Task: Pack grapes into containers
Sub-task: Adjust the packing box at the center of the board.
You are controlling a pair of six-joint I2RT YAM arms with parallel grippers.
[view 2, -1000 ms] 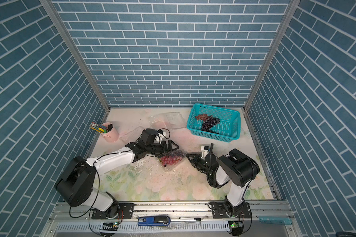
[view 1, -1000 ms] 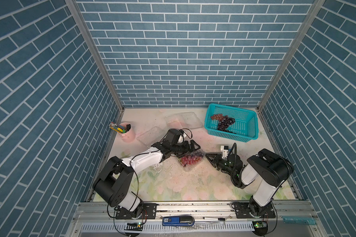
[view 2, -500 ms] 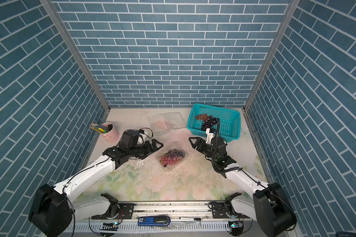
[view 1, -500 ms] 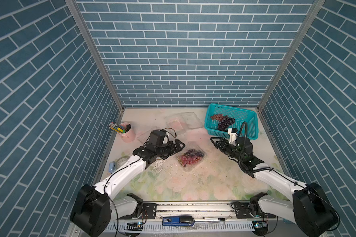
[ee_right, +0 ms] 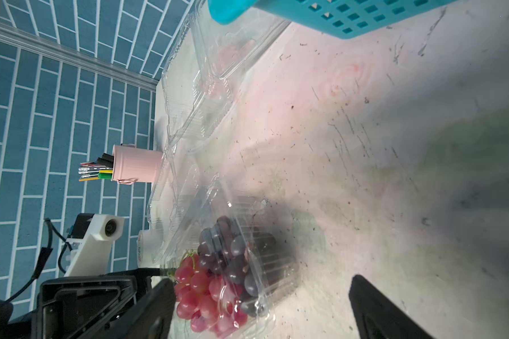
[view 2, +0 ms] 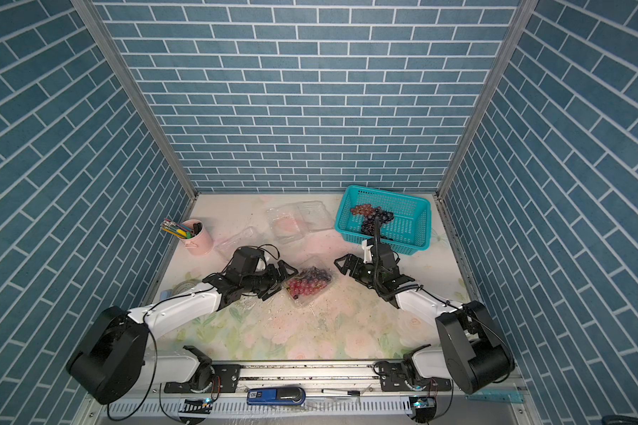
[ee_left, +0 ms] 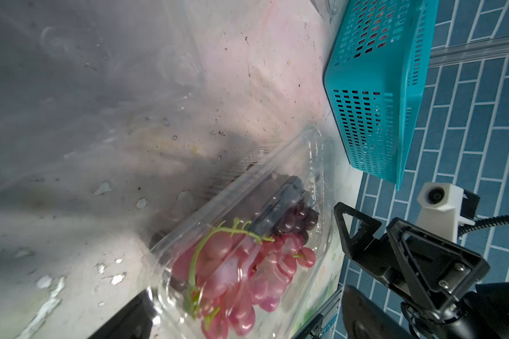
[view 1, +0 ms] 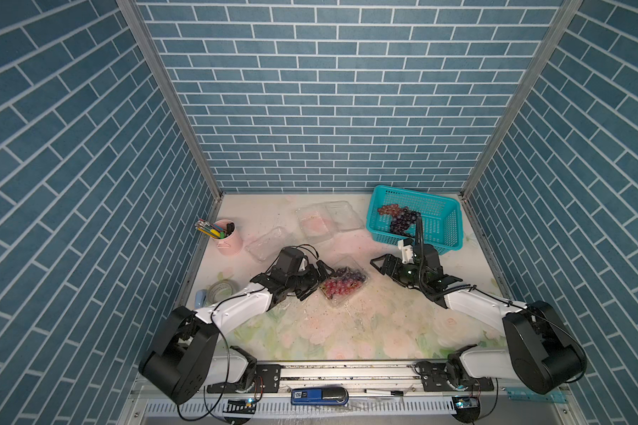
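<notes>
**Both pincers open beside a filled clamshell**

The left pincer (view 1: 315, 283) stands with its jaws wide apart, gripping nothing, just beside the near-left end of the filled container (view 1: 360, 270). The right pincer (view 1: 385, 271) is also spread open and empty, near the container's far-right side but apart from it.

That container lies mid-desk, its long axis slanting from near left to far right. Inside, one red bunch (view 1: 330, 289) sits at the near-left end and one dark bunch (view 1: 347, 274) at the far-right end.

There are three containers: this one, an opened container (view 1: 326, 220) at the back, and a third container (view 1: 267, 243) between that and the single pink pen cup (view 1: 229, 239). One teal basket (view 1: 439, 220) at the back right holds the basket grapes (view 1: 398, 219), red and dark together.

The desk (view 1: 347, 331) has a pale floral cover flecked with dark specks. Blue brick-pattern walls (view 1: 328, 110) close three sides.
</notes>
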